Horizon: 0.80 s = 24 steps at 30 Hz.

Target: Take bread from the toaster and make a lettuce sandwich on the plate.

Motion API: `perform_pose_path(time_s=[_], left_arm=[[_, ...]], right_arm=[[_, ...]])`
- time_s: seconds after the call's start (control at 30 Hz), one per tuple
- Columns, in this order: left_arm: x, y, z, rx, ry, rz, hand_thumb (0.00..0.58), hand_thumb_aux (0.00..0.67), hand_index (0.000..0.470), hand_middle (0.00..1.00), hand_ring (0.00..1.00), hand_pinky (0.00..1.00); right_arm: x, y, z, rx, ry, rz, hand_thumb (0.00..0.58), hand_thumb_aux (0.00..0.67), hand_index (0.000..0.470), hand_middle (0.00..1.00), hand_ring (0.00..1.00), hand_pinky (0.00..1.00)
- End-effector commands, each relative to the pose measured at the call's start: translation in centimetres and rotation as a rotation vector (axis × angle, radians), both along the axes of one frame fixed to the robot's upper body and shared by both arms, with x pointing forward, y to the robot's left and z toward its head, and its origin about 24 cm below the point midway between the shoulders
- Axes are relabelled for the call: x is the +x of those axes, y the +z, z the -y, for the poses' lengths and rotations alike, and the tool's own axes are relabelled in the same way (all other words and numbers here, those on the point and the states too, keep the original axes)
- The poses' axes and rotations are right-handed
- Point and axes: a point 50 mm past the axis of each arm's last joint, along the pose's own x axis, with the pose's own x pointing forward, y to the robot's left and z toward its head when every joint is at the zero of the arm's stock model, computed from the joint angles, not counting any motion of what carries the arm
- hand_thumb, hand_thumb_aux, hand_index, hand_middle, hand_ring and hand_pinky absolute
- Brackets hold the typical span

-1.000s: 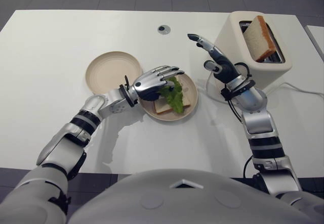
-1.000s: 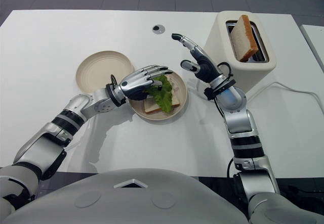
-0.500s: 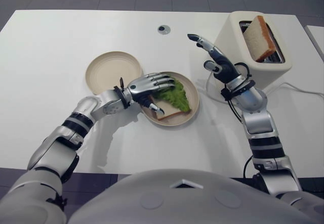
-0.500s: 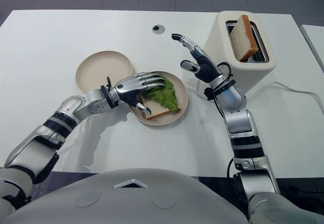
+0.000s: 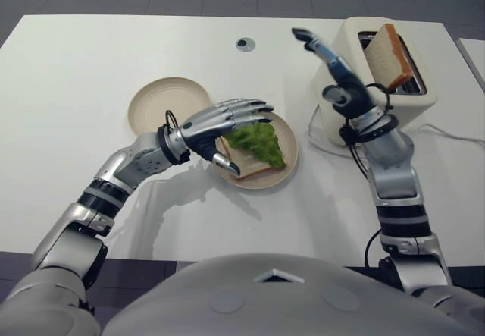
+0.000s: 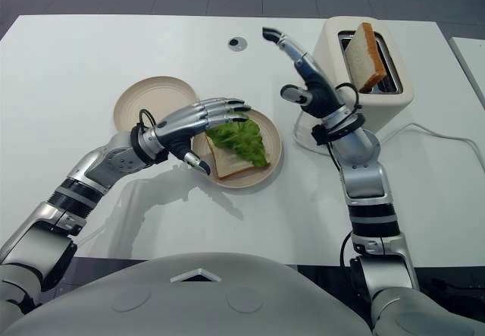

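Sitting left of centre, beige dish; left hand, fingers spread, holding nothing, over left rim of plate, bread slice topped with lettuce in it; right hand, fingers outstretched, nothing held, beside toaster near table's far right corner, toast in its slot.

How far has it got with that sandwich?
About halfway. Done: one bread slice lies on the plate with lettuce on top. In hand: nothing; the left hand hovers open over the plate's edge, and the right hand is raised open beside the toaster. Left: the second slice, standing in the toaster slot, has to go on the lettuce.
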Motion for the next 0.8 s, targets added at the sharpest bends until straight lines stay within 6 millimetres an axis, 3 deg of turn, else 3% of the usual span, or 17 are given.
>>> perform_pose_path(time_s=[0.03,0.2,0.37,0.5,0.6,0.8], left_arm=[[0.1,0.3,-0.5,-0.021,0.04,0.009,0.0,0.0,0.0,0.0,0.0,0.0],[0.1,-0.1,-0.7,0.056,0.074,0.038,0.0,0.0,0.0,0.0,0.0,0.0],[-0.3,-0.5,-0.6,0.1,0.077,0.033,0.0,0.0,0.0,0.0,0.0,0.0],[-0.1,-0.6,-0.7,0.118,0.091,0.038,0.0,0.0,0.0,0.0,0.0,0.0],[0.0,-0.6,-0.7,0.131,0.094,0.04,0.0,0.0,0.0,0.0,0.0,0.0],[0.2,-0.7,-0.8,0.136,0.101,0.035,0.0,0.0,0.0,0.0,0.0,0.0]], right_arm=[[-0.3,2.8,2.7,-0.084,-0.144,0.152,0.0,0.0,0.0,0.0,0.0,0.0],[-0.8,5.8,8.2,-0.343,-0.434,0.228,0.0,0.0,0.0,0.0,0.0,0.0],[-0.8,6.2,13.3,-0.611,-0.652,-0.004,0.0,0.0,0.0,0.0,0.0,0.0],[-0.4,4.5,14.6,-0.764,-0.675,-0.207,0.0,0.0,0.0,0.0,0.0,0.0],[-0.2,2.2,15.0,-0.843,-0.652,-0.362,0.0,0.0,0.0,0.0,0.0,0.0],[0.9,-0.2,13.3,-0.879,-0.562,-0.433,0.0,0.0,0.0,0.0,0.0,0.0]])
